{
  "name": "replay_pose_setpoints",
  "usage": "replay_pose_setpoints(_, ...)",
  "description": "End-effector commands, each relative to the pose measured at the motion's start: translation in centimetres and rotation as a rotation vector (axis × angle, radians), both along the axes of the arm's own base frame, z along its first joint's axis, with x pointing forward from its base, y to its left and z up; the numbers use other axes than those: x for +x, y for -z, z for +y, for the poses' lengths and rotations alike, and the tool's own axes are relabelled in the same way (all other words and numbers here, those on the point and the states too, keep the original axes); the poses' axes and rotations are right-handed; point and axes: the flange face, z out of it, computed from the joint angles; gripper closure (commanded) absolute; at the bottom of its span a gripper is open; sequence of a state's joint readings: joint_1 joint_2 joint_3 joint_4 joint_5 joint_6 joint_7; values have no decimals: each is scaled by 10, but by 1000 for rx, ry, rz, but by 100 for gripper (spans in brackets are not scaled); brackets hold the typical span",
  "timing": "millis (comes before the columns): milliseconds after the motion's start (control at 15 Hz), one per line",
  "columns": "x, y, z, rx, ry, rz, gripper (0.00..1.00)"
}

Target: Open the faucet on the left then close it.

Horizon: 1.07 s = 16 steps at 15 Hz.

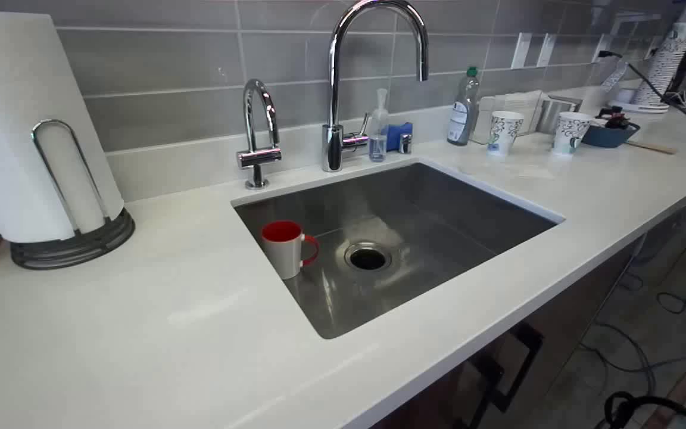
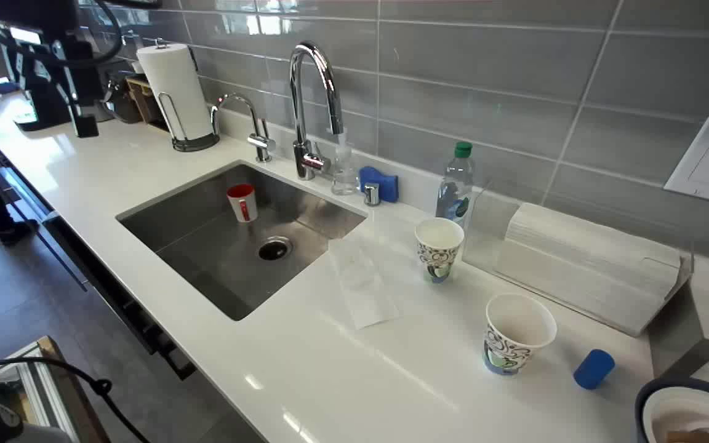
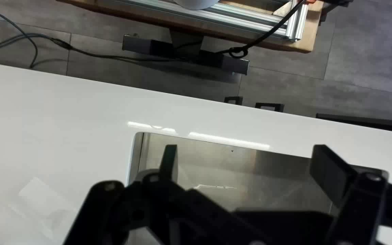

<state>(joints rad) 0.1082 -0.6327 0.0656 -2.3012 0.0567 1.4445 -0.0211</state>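
The small chrome faucet [image 1: 258, 156] with its narrow hooked spout stands upright on the counter behind the sink's back edge, left of the tall gooseneck faucet. It also shows in an exterior view [image 2: 261, 141]. No water stream shows at its spout. My gripper [image 2: 58, 114] is black and hangs above the counter at the upper left in an exterior view, apart from the faucet. In the wrist view my gripper [image 3: 248, 165] has its two fingers wide apart with nothing between them, and the sink lies below. The small faucet is out of the wrist view.
The tall gooseneck faucet [image 1: 332, 119] rises beside the small one. A paper towel roll [image 1: 33, 131] stands left. A white and red mug [image 1: 282, 253] is in the steel sink [image 1: 343, 205]. A soap bottle [image 1: 464, 113] and paper cups [image 2: 437, 246] stand right of the sink.
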Motion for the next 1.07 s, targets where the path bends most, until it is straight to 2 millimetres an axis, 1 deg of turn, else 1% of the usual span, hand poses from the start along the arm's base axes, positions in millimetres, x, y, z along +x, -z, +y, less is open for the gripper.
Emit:
replay_pose_setpoints(0,0,-1,0,0,0,1,0)
replay_pose_setpoints(467,0,-1,0,0,0,1,0)
replay_pose_setpoints(600,19,-4,21,-18,-151,-78,0)
replay_pose_setpoints(800,60,-4,68,10,-290,-171,0)
replay_pose_setpoints(867,76,0,83,27,-342,-202,0)
replay_pose_setpoints(1000,108,10,105,34,-447,-260,0)
